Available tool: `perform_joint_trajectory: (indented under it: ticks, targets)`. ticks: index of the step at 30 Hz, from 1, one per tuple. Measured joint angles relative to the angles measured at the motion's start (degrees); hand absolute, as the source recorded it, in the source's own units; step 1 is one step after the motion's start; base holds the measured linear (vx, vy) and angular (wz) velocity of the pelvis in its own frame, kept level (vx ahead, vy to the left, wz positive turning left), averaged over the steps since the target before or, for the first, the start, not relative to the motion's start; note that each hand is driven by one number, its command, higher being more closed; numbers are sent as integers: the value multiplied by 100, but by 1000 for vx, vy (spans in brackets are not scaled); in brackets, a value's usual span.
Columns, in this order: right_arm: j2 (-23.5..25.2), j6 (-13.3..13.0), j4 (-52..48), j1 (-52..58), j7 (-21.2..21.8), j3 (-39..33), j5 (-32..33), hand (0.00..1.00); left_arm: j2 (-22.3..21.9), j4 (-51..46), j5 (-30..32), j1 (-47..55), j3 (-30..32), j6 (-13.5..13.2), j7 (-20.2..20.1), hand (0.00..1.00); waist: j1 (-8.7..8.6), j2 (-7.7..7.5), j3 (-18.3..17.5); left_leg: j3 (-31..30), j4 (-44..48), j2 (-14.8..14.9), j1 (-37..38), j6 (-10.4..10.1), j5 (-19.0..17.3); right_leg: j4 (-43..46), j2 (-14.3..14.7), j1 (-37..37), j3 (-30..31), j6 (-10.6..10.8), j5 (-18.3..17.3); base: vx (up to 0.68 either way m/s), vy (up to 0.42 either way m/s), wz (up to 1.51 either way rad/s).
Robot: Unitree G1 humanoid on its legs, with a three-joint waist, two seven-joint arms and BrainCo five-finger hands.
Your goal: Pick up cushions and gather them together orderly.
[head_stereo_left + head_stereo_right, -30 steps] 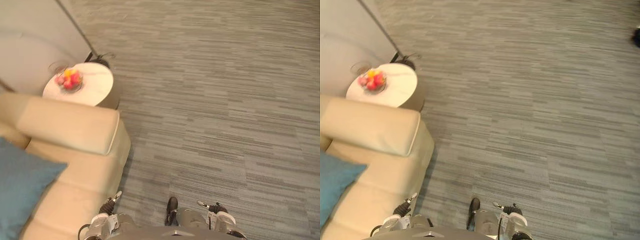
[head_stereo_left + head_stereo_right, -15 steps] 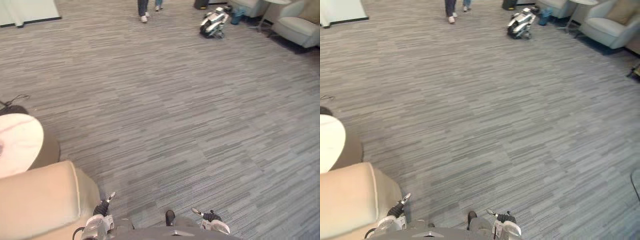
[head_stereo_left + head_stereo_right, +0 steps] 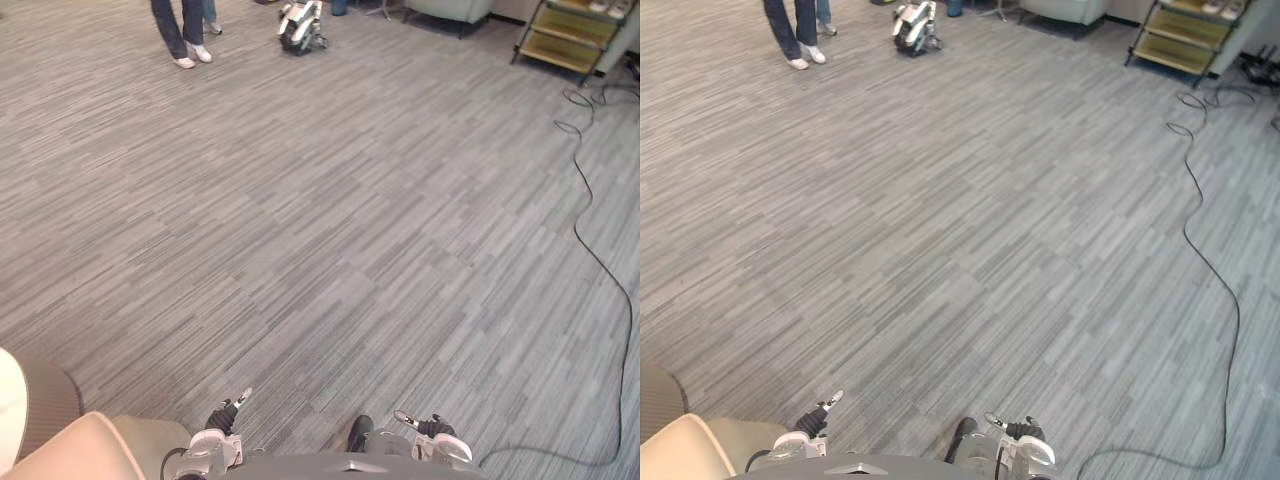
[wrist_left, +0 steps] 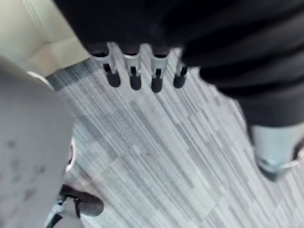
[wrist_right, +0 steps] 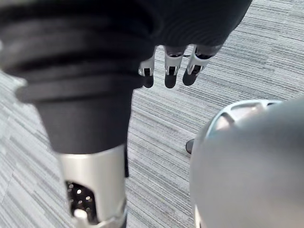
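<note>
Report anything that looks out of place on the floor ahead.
A white and black machine lies on the open carpet far ahead, just right of a person's shoes, away from any furniture. A long black cable also snakes across the carpet on the right.

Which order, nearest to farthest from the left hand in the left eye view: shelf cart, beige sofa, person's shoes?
1. The beige sofa: lower left, right beside the left hand.
2. The person's shoes: far across the carpet, upper left.
3. The shelf cart: farthest, in the upper right corner.
</note>
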Motion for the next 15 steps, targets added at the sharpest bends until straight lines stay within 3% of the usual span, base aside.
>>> perform_joint_trajectory:
  ticks: [3, 5, 7, 9, 11, 12, 13, 14, 15]
  targets:
    - [37, 3, -53, 66, -14, 2, 87, 0, -63, -122, -5, -18, 81, -9, 7, 0, 74, -36, 25, -28, -1495, -363, -340, -79, 61, -356, -19, 144, 326, 5, -2, 162, 9, -68]
    - [91, -24, -213, 203, -53, 0, 174, 0, -109, -164, -4, -14, 139, -12, 14, 0, 140, -67, 36, -354, -2993, -561, -410, -135, 522, -474, -48, 200, 539, 65, -35, 224, 93, -58]
    - [130, -29, -188, 260, -88, -2, 184, 0, -108, -175, -6, -10, 227, -18, 17, 0, 183, -157, -9, -428, -3308, -607, -365, -200, 1008, -489, -76, 211, 737, 186, -109, 264, 136, -50]
    - [247, -30, -238, 275, -89, -7, 176, 0, -97, -206, -5, -5, 382, -11, 20, 0, 190, -313, -72, -387, -3215, -705, -417, -23, 1199, -471, -167, 214, 915, 310, -187, 385, 199, -49]
    - [370, -22, -293, 436, -86, -14, 174, 0, -66, -246, -4, 10, 516, -5, 19, 0, 229, -519, -192, -214, -2956, -861, -351, 118, 1064, -172, -420, 146, 1038, 499, -398, 435, 220, -34]
    - [474, -1, -364, 550, -76, -51, 172, 0, 11, -227, -4, 20, 559, -2, 24, 0, 257, -734, -321, -118, -2882, -1022, -290, 144, 789, 332, -605, 35, 1103, 664, -530, 479, 180, -25]
    - [546, 2, -464, 582, -60, -80, 164, 0, 66, -212, -3, 12, 541, 6, 64, 0, 269, -846, -354, -9, -2775, -1103, -158, 224, 593, 1423, -784, -338, 1203, 699, -540, 477, 158, -21]
    - [551, 1, -509, 584, -42, -121, 167, 0, 80, -205, -1, 6, 531, 11, 76, 0, 254, -854, -347, 5, -2699, -1127, -74, 297, 523, 1977, -861, -500, 1237, 712, -419, 470, 133, -5]
    - [590, 0, -633, 595, 5, -212, 172, 0, 124, -141, 2, 14, 435, 52, 107, 0, 166, -853, -339, 12, -2582, -1167, 208, 404, 302, 3054, -1025, -802, 1268, 738, 42, 476, 101, 12]
